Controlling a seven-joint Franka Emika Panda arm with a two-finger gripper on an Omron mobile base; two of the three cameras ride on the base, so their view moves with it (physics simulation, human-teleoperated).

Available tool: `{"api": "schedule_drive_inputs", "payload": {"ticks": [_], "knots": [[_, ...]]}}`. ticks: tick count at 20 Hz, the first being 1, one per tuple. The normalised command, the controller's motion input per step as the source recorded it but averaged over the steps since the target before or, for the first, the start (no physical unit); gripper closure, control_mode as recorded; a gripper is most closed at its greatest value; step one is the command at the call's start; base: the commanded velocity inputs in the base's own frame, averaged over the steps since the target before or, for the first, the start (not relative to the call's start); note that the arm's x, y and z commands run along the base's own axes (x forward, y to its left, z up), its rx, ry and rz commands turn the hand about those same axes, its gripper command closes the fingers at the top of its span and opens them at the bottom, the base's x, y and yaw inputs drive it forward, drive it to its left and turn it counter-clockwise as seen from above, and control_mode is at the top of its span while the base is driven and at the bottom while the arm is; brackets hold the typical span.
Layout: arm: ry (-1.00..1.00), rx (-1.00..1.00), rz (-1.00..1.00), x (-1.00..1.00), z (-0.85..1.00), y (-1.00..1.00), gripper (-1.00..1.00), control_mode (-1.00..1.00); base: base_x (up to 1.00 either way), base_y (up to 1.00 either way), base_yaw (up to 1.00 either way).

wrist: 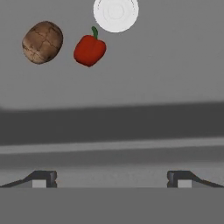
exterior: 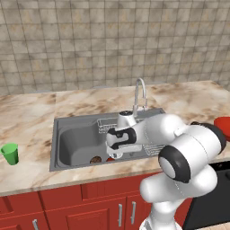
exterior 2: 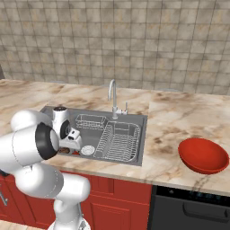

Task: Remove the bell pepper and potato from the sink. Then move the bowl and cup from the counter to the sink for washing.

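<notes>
down in the sink (exterior: 67, 134) the potato (wrist: 42, 42) and the bell pepper (wrist: 89, 49) lie side by side on the grey basin floor, just apart, with the round drain (wrist: 116, 14) close beside the pepper. the gripper (wrist: 111, 180) hangs above the basin's near edge with its fingers spread wide and nothing between them — clear of both vegetables. the cup (exterior: 10, 154) stands upright on the counter (exterior: 27, 117) to the left of the sink, and the bowl (exterior 2: 203, 155) sits on the counter well to the right, past the wire rack (exterior 2: 119, 141) — the faucet (exterior 2: 112, 96) rises behind the basin.
</notes>
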Motion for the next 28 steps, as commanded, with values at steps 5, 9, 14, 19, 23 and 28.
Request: {"api": "schedule_drive_inputs", "payload": {"ticks": [5, 9, 14, 19, 23, 28], "knots": [[0.0, 0.0, 0.0, -0.04, -0.11, 0.04, -1.0, -1.0, 0.0, 0.0, 0.0], [0.0, 0.0, 0.0, -0.06, -0.09, 0.01, -1.0, -1.0, 0.0, 0.0, 0.0], [0.0, 0.0, 0.0, -0.05, -0.09, 0.0, -1.0, -1.0, 0.0, 0.0, 0.0], [0.0, 0.0, 0.0, -0.04, -0.11, 0.0, -1.0, -1.0, 0.0, 0.0, 0.0], [0.0, 0.0, 0.0, -0.03, -0.1, 0.0, -1.0, -1.0, 0.0, 0.0, 0.0], [0.0, 0.0, 0.0, -0.04, -0.07, 0.0, -1.0, -1.0, 0.0, 0.0, 0.0]]}}
